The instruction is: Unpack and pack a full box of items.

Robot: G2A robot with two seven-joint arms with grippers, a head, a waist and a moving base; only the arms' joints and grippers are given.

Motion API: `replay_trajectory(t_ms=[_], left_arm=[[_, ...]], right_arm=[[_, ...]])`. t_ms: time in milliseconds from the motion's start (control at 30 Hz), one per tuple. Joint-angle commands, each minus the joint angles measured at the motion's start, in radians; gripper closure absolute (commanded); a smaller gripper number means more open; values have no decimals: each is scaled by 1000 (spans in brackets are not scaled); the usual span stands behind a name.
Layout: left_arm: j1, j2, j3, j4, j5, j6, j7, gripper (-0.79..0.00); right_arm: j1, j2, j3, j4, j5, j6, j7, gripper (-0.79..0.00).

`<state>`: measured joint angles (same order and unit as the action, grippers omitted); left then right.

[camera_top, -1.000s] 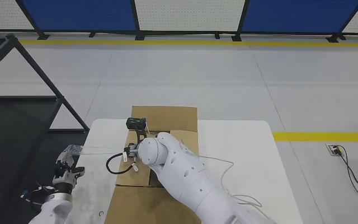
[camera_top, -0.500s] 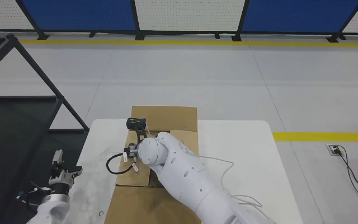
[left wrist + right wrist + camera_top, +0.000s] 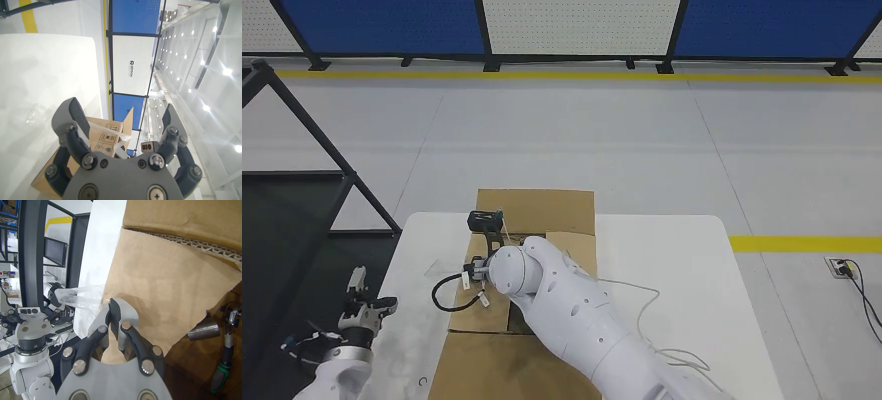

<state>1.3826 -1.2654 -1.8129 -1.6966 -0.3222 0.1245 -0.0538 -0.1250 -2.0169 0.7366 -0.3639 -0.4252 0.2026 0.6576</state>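
Left gripper [image 3: 122,106], fingers apart, has dropped the clear bag [image 3: 36,113]; right gripper [image 3: 113,317], fingers together, stays by the box [image 3: 170,275].

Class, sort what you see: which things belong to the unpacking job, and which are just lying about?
Job in hand:
box
clear bag
green-handled tool, in the box
metal cylinder, in the box
left gripper, open
right gripper, shut

Lying about:
black frame
blue panels
yellow floor line
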Motion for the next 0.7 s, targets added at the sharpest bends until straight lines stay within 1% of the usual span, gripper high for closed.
replay_trajectory(t_ms=[0, 67, 167, 667], left_arm=[[-3, 3, 5, 5, 4, 6, -46, -785], [-6, 5, 10, 12, -2, 16, -91, -785], [-13, 8, 22, 20, 25, 13, -118, -785], [-26, 10, 45, 19, 53, 20, -113, -785]], right_arm=[[0, 0, 1, -1, -1, -1, -2, 0], [1, 0, 2, -2, -1, -2, -2, 0], [1, 0, 4, -6, -2, -3, -7, 0], [11, 5, 34, -24, 3, -19, -46, 0]])
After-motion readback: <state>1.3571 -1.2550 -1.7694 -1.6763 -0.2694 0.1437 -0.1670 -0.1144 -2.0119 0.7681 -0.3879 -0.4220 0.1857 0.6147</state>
